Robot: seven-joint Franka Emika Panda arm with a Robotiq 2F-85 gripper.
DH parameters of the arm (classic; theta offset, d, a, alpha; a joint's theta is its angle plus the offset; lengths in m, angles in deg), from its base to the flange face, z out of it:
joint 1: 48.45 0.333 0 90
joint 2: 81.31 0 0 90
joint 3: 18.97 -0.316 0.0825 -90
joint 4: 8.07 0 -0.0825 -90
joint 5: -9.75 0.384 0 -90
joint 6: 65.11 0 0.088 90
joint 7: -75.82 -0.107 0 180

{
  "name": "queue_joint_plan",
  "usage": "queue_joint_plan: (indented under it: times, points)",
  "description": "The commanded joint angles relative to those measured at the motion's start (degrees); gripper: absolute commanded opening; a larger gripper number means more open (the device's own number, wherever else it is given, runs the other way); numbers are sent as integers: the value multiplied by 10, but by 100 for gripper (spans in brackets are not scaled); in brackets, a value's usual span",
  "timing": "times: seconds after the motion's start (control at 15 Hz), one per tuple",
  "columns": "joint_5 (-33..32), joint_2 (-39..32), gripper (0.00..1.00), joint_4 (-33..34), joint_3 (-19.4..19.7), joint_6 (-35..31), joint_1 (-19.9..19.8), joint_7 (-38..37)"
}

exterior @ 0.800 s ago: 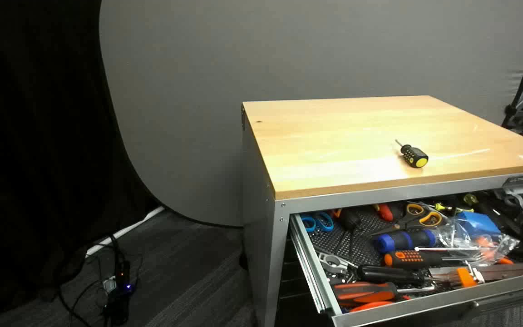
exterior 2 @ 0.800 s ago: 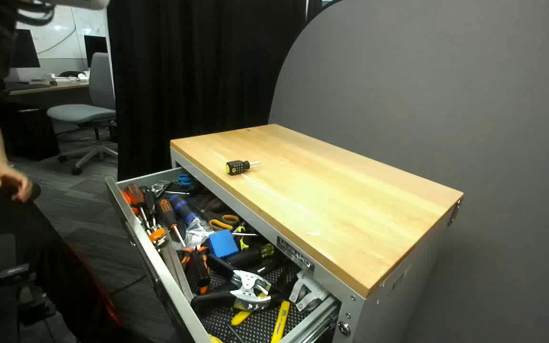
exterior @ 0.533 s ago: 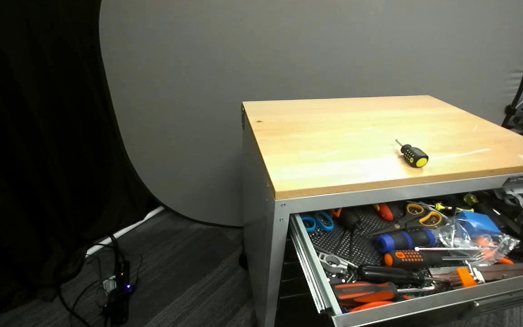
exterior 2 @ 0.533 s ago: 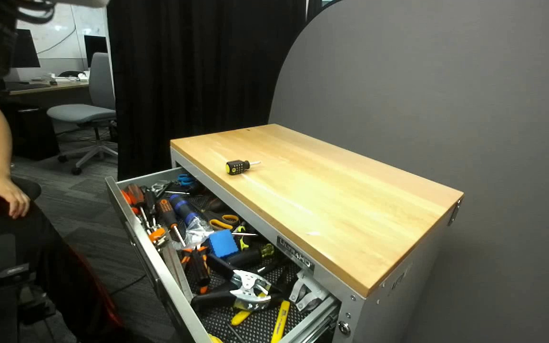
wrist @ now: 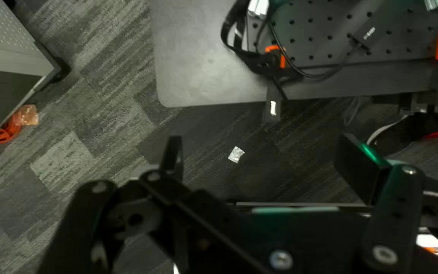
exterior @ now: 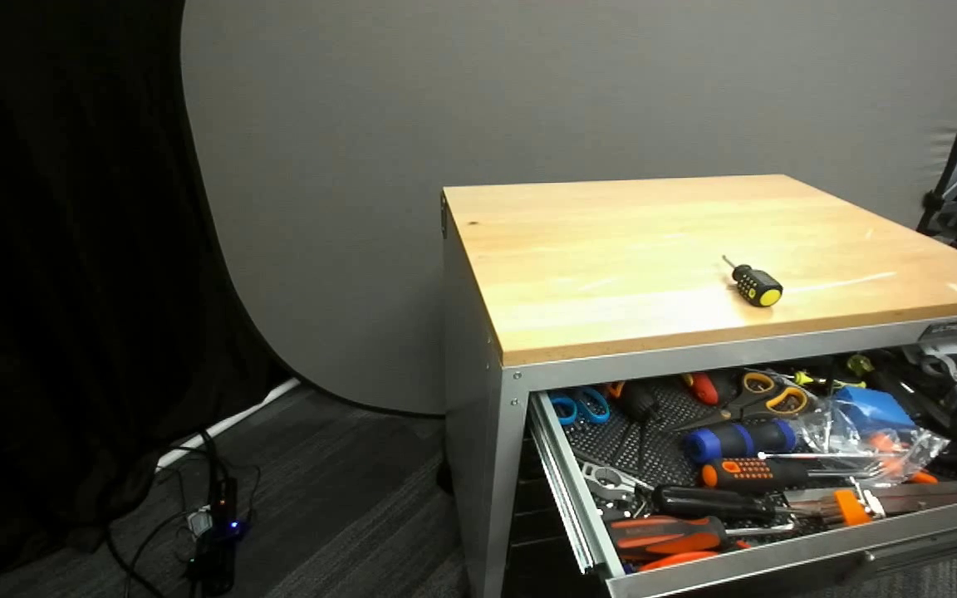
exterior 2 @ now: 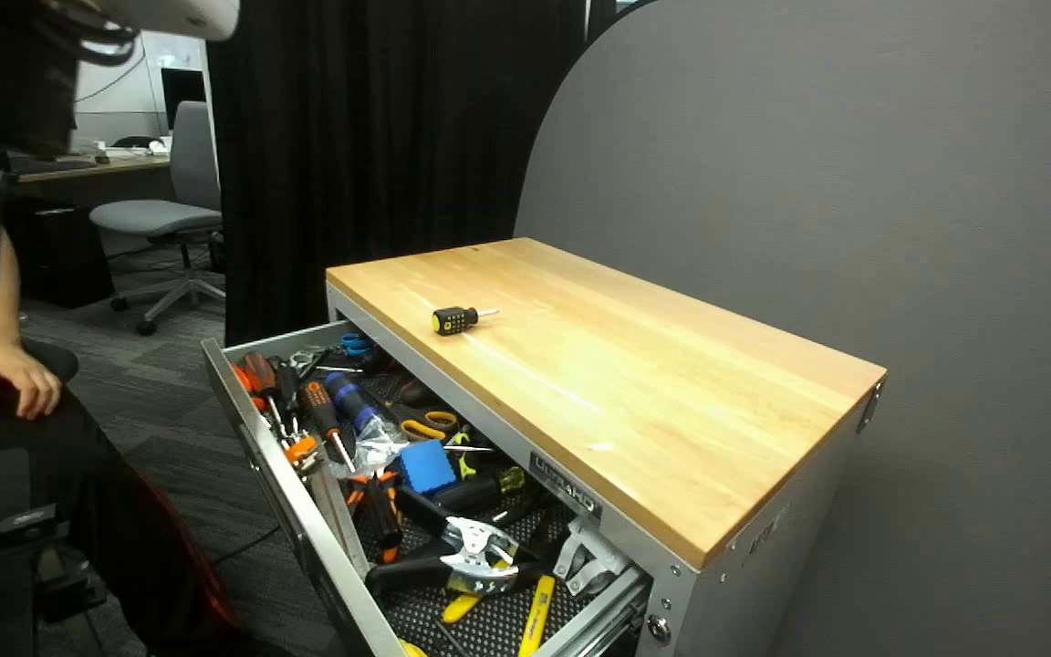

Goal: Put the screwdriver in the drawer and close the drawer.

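Observation:
The screwdriver is short, with a black and yellow handle and a thin metal shaft. It lies on the wooden cabinet top near the front edge in both exterior views. The drawer below it is pulled well out and full of tools; it also shows in an exterior view. My gripper is open in the wrist view, with nothing between its fingers, above the floor. Part of the dark hand shows at the left edge of an exterior view, away from the screwdriver and in front of the drawer.
Scissors, pliers, a clamp, a blue block and several screwdrivers fill the drawer. A person's hand rests on a knee at the left. A grey base plate with cables is in the wrist view. A grey backdrop stands behind the cabinet.
My arm and hand have come further into view from the left in an exterior view, moving right and down. The person's hand has lowered onto the knee. The screwdriver and drawer have not moved.

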Motion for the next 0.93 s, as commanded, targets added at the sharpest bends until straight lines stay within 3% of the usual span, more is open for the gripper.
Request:
queue_joint_plan:
  times: [0.0, 0.2, 0.4, 0.6, 0.87]
  points:
    - [71, -84, 100, 44, -52, -53, 73, -66]
    - [99, -169, 100, 93, -101, -118, 116, -106]
    - [85, -272, 100, 168, -130, -169, 126, -147]
    - [77, -369, 100, 252, -132, -200, 124, -172]
    - [70, -499, 100, 388, -114, -186, 136, -178]
